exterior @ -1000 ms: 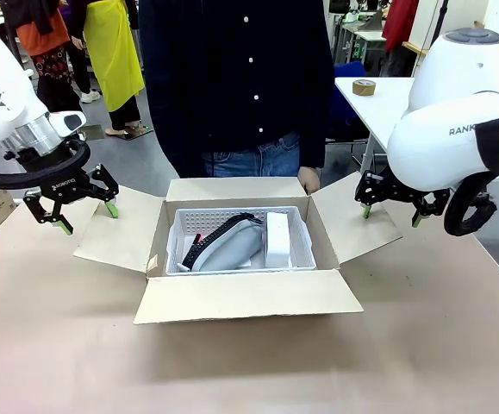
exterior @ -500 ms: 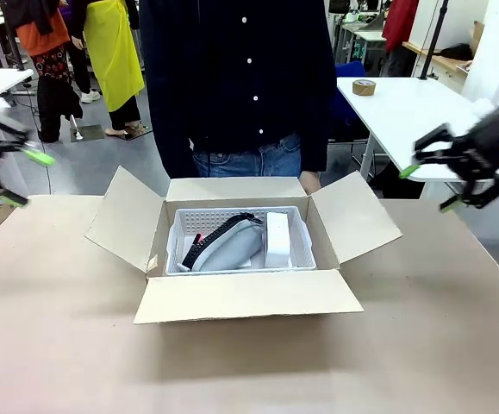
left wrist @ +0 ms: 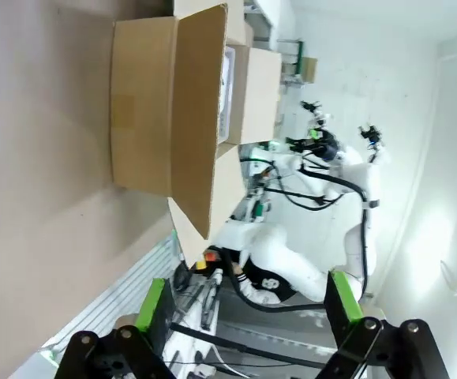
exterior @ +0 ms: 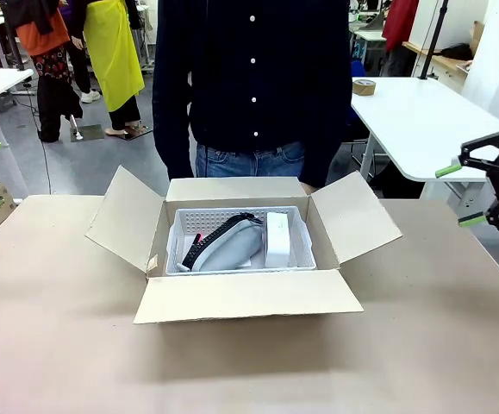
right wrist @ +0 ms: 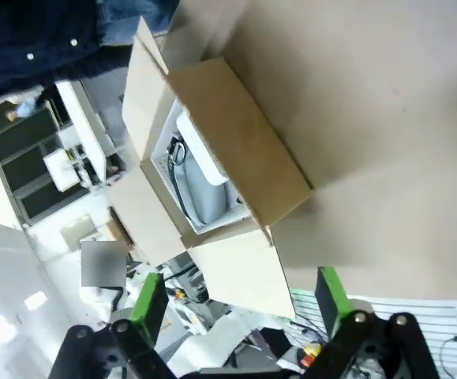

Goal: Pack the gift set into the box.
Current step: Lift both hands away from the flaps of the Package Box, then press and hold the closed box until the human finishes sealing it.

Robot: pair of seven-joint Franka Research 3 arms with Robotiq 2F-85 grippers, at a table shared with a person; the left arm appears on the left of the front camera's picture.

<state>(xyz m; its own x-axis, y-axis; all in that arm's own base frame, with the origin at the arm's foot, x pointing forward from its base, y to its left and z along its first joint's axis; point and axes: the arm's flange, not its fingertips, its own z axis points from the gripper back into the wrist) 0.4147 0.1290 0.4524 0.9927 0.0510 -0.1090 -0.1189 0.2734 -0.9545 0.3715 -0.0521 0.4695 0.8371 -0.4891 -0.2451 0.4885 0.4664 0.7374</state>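
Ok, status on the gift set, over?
Both open, empty: left gripper, right gripper, clear of the box. Basket with pouch and carton sits inside; flaps open. Person close behind box.

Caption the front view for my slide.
Basket with pouch and carton sits in the open box; right gripper open, well clear.

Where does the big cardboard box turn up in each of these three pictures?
Front view: the box sits in the centre, flaps open.
Left wrist view: the box is upper middle, turned sideways.
Right wrist view: the box is centre-left, tilted.
Shared landmark: the brown tabletop under it.
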